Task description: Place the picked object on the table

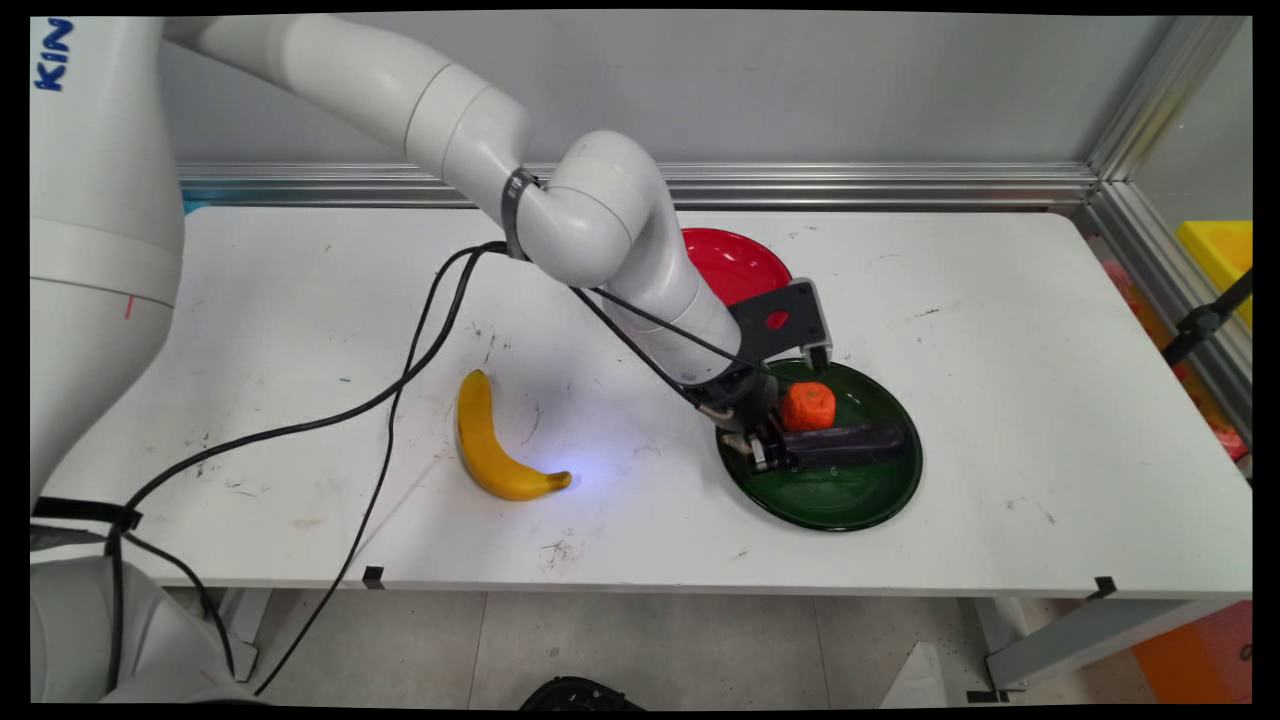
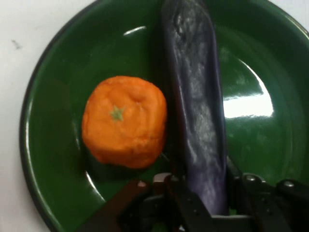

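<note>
Jaws around eggplant [image 2: 198, 111], lengthwise across green plate [image 2: 53, 87], beside orange [image 2: 124, 121].

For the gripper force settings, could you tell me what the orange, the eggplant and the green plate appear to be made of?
Orange: probably soft foam or rubber; matte, grainy, slightly squared.
Eggplant: likely plastic or rubber; smooth, dully shiny skin, held between the fingers of the gripper.
Green plate: hard plastic or glazed ceramic; sharp glossy highlights.
</note>
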Available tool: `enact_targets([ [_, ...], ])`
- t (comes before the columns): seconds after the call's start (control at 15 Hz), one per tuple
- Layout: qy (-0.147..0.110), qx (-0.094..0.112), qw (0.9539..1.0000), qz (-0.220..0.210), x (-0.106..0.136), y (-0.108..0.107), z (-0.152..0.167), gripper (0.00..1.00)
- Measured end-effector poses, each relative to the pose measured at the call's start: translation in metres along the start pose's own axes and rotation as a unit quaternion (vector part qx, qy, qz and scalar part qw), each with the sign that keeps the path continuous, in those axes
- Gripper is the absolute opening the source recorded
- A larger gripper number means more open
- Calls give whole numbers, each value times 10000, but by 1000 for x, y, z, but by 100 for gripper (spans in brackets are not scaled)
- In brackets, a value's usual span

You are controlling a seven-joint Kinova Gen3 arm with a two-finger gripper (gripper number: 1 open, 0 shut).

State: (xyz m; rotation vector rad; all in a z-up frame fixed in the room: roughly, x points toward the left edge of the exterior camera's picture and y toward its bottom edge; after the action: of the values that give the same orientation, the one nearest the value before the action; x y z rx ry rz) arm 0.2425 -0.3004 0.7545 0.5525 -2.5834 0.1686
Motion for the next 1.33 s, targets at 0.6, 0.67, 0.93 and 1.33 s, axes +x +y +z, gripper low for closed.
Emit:
enact_targets([
  [0.6, 188, -99, 9997, 91, 24, -16, -50, 0],
  [0.67, 177, -139, 9997, 107, 23, -17, -59, 0],
  [0.93, 28, -294, 9995, 81, 8, -22, -98, 0],
  [1.33, -158, -470, 9987, 117, -31, -22, -146, 0],
])
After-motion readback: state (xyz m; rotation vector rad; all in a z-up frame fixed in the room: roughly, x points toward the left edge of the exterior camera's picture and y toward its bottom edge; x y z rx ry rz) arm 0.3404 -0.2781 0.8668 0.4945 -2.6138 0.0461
